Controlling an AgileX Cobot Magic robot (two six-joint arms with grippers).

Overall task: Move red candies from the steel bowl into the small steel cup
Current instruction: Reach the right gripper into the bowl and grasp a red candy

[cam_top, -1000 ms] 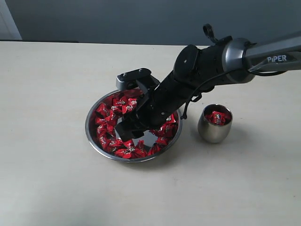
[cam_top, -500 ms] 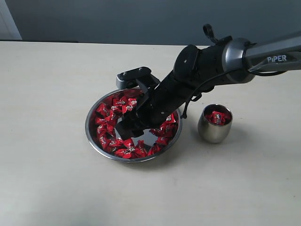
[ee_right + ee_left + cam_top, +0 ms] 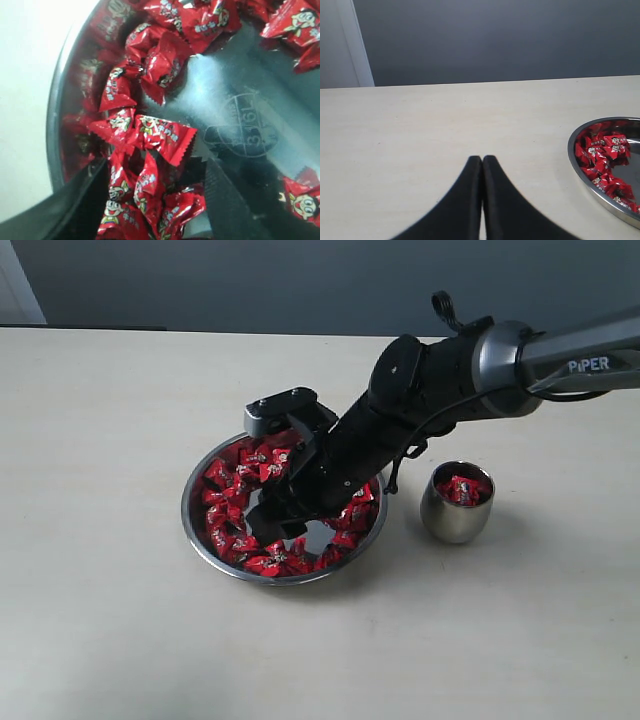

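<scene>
The steel bowl [image 3: 190,525] stands mid-table with red candies [image 3: 225,480] heaped round its flat bottom. My right gripper [image 3: 272,523] reaches down into it. In the right wrist view the right gripper [image 3: 156,167] is open, its fingers [image 3: 227,200] straddling a clump of red candies [image 3: 150,135] beside the stamped bottom of the steel bowl [image 3: 240,125]. The small steel cup [image 3: 455,515] stands right of the bowl with a red candy [image 3: 463,488] inside. My left gripper [image 3: 482,159] is shut on nothing, over bare table, with the steel bowl's rim [image 3: 571,155] and red candies [image 3: 600,150] off to one side.
The beige table [image 3: 110,620] spreads around the bowl and cup. The right arm [image 3: 450,375] slants across above the cup's far side. A grey wall [image 3: 495,40] rises behind the table's back edge.
The right gripper has hardly moved. Bowl and cup have not moved.
</scene>
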